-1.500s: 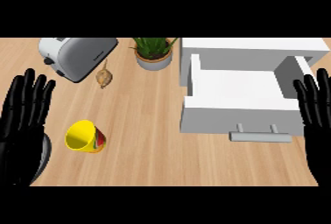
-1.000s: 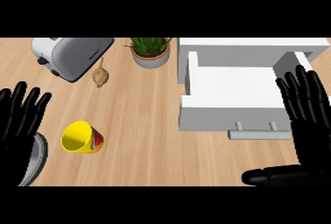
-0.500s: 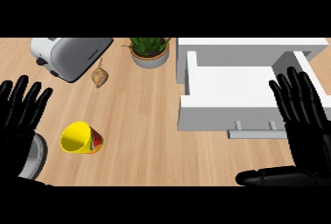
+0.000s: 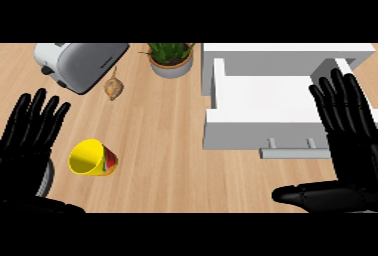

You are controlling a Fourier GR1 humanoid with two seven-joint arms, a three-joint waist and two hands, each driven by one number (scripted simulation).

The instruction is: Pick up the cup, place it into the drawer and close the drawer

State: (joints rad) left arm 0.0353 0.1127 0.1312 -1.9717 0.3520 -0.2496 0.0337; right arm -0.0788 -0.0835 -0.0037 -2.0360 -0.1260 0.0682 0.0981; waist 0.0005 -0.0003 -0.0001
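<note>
Head view: the yellow cup [image 4: 92, 158] stands upright on the counter [image 4: 162, 125], just beside the left hand [image 4: 29, 135], fingers straight. The right hand [image 4: 347, 125], fingers spread, hovers over the open drawer [image 4: 258, 107]

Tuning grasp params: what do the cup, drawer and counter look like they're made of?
Cup: looks like glazed ceramic or plastic, going by its smooth bright yellow wall with a red patch; cannot tell which.
Drawer: flat matte white panels, probably painted wood or laminate; its pale grey bar handle could be metal.
Counter: light wood with visible grain lines, matte finish.
</note>
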